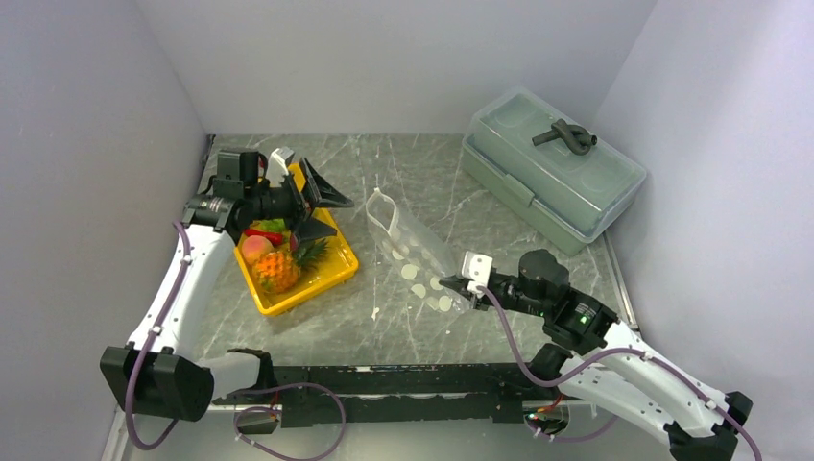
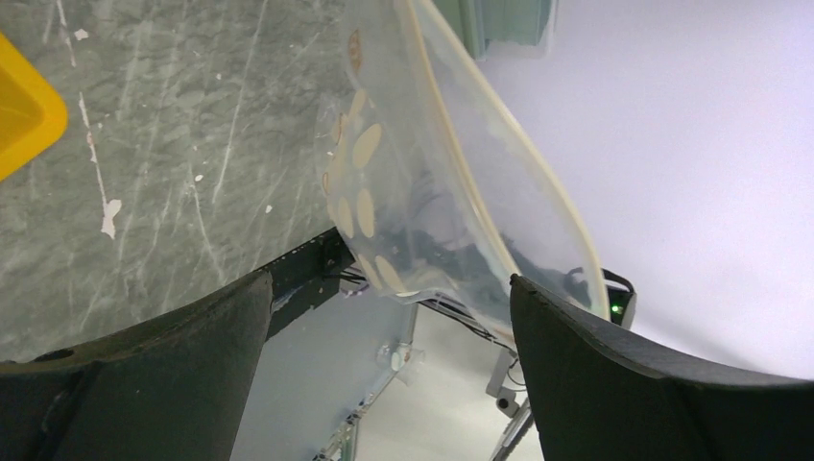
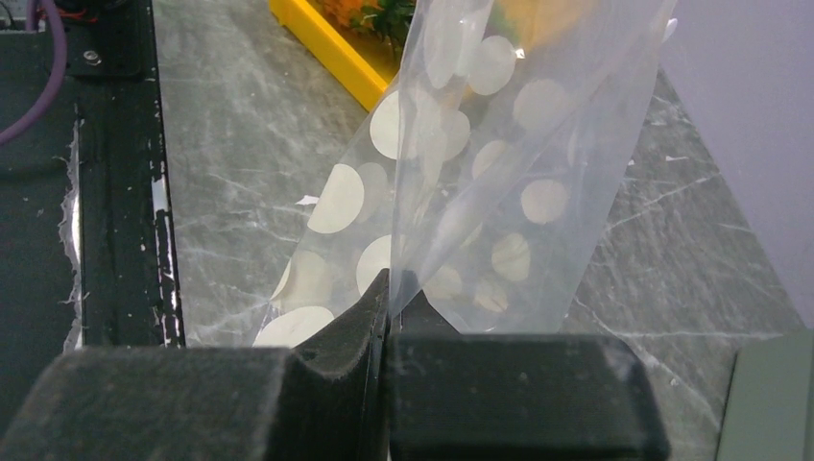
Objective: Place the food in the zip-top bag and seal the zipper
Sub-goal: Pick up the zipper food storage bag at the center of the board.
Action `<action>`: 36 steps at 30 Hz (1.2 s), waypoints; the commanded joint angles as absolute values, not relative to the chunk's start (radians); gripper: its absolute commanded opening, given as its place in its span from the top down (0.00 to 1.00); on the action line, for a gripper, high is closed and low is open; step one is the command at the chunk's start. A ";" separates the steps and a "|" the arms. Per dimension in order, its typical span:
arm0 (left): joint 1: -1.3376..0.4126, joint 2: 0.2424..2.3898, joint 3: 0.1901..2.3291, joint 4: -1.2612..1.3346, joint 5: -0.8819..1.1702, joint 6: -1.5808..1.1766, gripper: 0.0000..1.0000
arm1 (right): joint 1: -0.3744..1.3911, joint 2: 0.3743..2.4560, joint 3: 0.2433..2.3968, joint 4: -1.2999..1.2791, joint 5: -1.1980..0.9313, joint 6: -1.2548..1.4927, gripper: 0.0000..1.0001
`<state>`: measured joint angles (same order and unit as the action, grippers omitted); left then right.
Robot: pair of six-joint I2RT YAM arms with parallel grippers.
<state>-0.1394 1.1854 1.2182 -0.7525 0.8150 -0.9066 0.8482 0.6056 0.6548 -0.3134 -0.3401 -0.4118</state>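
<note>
The right claw (image 3: 389, 293) is pressed together on the zip-top bag (image 3: 499, 163), pinching the end farthest from the yellow tray (image 1: 338, 272). That holds the bag up well above the bench (image 1: 403, 322), with its mouth toward the tray. The left claw (image 1: 320, 213) is spread wide and empty above the tray, reaching for the bag's mouth. The food (image 1: 276, 261) lies in the tray. The zipper (image 2: 485, 182) looks unsealed, though it is hard to see.

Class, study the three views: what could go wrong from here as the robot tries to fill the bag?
1. The right claw pinches only a small fold of the zip-top bag; the soft film may slip out once food weighs on it.
2. The pineapple and round fruit lie packed together in the yellow tray; the open left claw might grab both or knock one out.
</note>
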 commanded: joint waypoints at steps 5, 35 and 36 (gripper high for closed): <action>-0.133 1.225 1.290 -0.696 0.925 -0.965 0.03 | 0.857 0.557 0.647 -0.288 -0.399 -0.449 1.00; -0.199 1.308 1.306 -0.770 0.953 -0.906 0.36 | 0.930 0.645 0.688 -0.232 -0.312 -0.522 1.00; -0.208 1.304 1.298 -0.773 0.950 -0.903 0.37 | 0.933 0.644 0.688 -0.231 -0.306 -0.525 1.00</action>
